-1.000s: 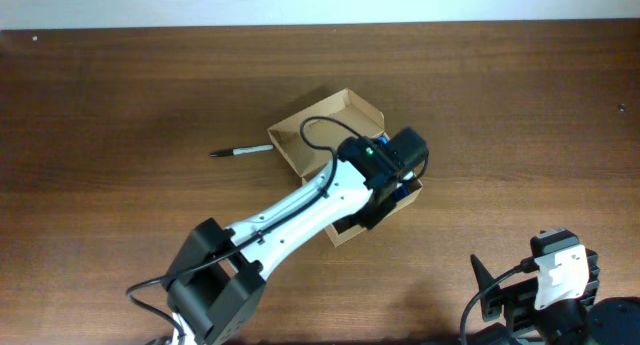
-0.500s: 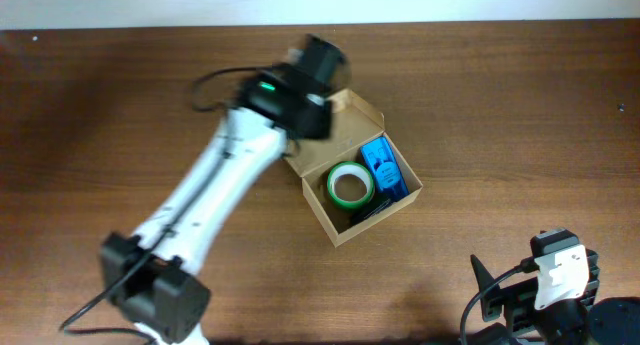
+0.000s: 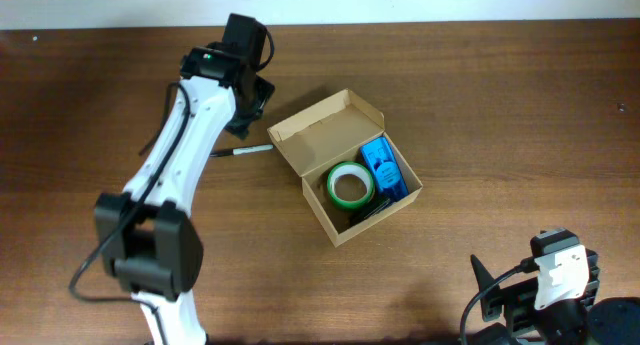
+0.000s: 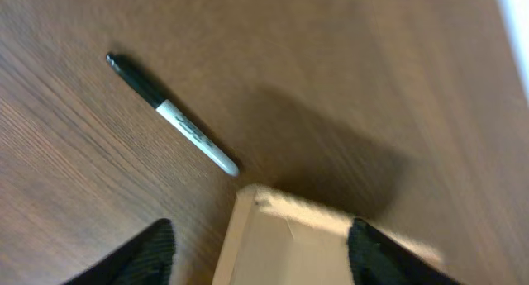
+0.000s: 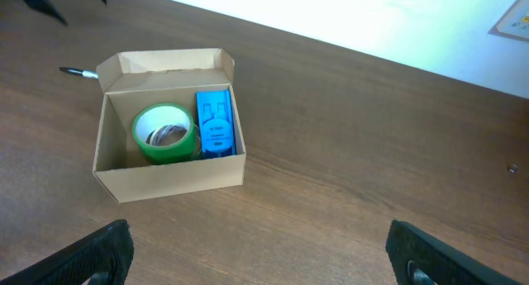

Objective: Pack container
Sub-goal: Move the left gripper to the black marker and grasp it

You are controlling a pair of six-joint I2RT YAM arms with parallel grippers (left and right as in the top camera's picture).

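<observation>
Matt tan cardboard container [image 3: 345, 175], glossy green tape roll [image 3: 350, 185], wood-grain table [image 3: 500, 115].

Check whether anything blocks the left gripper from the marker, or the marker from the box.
Nothing visible lies between the left gripper and the marker, only bare table. The open flap stands between the marker and the inside of the box, so the marker would likely have to go over it.

Wood table [image 3: 500, 105] with container [image 3: 325, 135], marker [image 3: 240, 151]
</observation>
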